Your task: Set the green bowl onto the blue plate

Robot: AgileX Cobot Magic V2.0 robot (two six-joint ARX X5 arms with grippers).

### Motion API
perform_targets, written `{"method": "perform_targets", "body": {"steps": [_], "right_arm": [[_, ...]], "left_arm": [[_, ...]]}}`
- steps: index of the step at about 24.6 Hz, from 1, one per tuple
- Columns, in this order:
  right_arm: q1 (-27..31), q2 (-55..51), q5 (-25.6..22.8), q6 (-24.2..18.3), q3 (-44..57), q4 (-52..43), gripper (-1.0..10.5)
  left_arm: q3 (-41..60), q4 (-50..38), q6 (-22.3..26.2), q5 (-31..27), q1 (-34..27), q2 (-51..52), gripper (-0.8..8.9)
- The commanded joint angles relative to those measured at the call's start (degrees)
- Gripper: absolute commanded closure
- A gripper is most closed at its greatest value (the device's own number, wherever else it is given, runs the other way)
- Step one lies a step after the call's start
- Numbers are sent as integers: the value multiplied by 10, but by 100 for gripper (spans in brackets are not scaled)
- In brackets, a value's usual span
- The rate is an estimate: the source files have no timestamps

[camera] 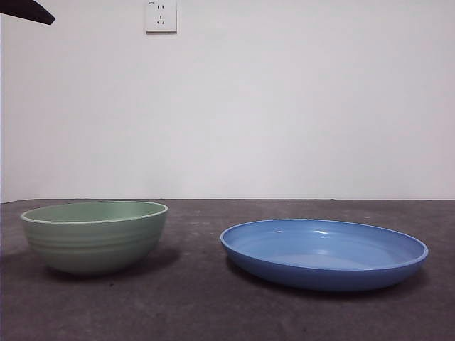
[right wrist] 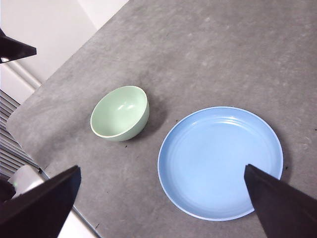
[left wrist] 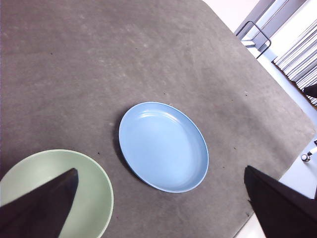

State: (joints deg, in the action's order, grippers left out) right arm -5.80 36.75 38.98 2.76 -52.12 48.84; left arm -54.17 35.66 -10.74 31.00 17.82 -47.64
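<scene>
Both tools spread wide, high above the table (camera: 213, 298). Green bowl (camera: 94, 236) looks stiff, light, slick-walled; pinch its rim, then carry to blue plate (camera: 323, 253).

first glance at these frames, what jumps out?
Two dishes on a dark grey table: the green bowl sits upright and empty beside the blue plate, apart from it, with bare tabletop between them. Both grippers hang high above with jaws spread wide; the left gripper is nearer the bowl, the right gripper nearer the plate, neither touching anything. A white wall socket sits high on the plain wall.
</scene>
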Motion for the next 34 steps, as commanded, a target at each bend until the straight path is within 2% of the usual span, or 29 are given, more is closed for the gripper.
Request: {"method": "perform_targets", "body": {"steps": [1, 7, 10, 17, 22, 34], "right_arm": [[-2, 3, 0, -5, -9, -4, 393], [-2, 2, 1, -4, -9, -4, 393], [-2, 2, 1, -4, -9, -4, 393], [-2, 2, 1, -4, -9, -4, 393], [-2, 2, 2, -4, -9, -4, 393], [-2, 2, 2, -5, -9, -4, 393]], "left_arm": [[-10, -2, 15, -29, 2, -5, 158], [-10, 44, 29, -153, 2, -27, 158], [-10, 75, 38, -195, 2, -55, 158], [-10, 93, 45, -207, 1, -151, 158], [-10, 70, 47, -240, 1, -235, 158], [-10, 5, 47, -240, -7, -378, 158]]}}
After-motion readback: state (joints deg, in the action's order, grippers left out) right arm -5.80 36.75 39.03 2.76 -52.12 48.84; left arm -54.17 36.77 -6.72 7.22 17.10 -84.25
